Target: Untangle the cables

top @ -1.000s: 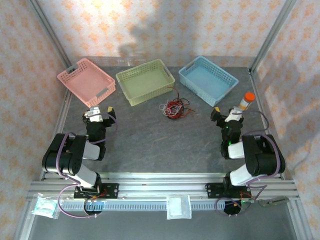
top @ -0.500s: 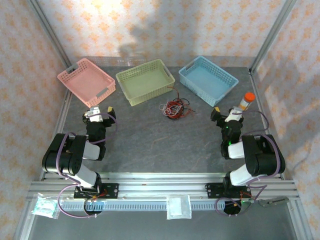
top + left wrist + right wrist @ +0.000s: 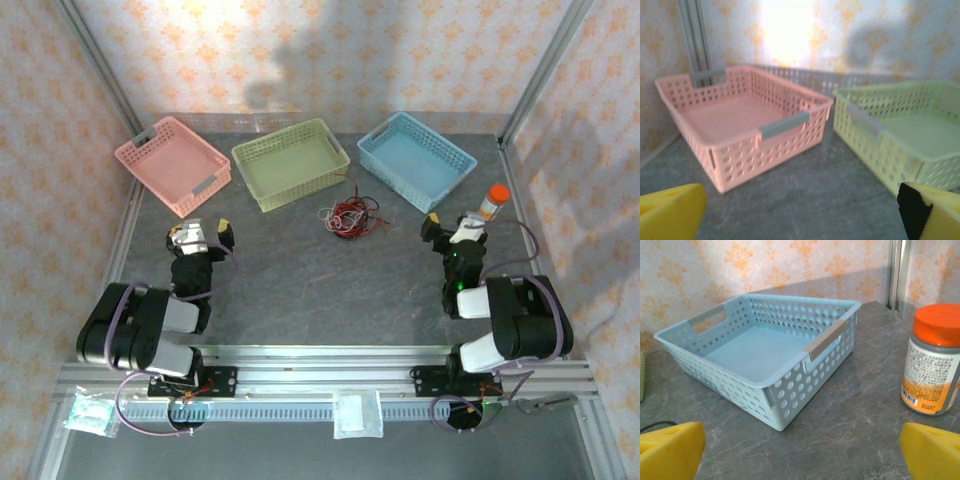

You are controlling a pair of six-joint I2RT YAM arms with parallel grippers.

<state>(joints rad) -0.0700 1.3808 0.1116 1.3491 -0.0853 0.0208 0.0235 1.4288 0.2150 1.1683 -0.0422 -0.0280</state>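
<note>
A small tangle of red, black and white cables [image 3: 346,214] lies on the grey table, just in front of the gap between the green and blue baskets. My left gripper [image 3: 200,232] stands open at the left, well apart from the cables, its yellow fingertips [image 3: 670,210] wide with bare table between them. At the right my right gripper [image 3: 453,224] is open too, with nothing between its yellow fingertips [image 3: 670,447]. A short black end of cable [image 3: 652,427] lies at the left edge of the right wrist view.
Three baskets stand along the back: pink [image 3: 172,163], green [image 3: 290,162] and blue [image 3: 415,160]. An orange-capped bottle [image 3: 491,203] stands beside my right gripper. Metal frame posts and patterned walls close in the table.
My left arm has shifted a little: its gripper has moved slightly back and turned. The right arm and the cables have not moved.
</note>
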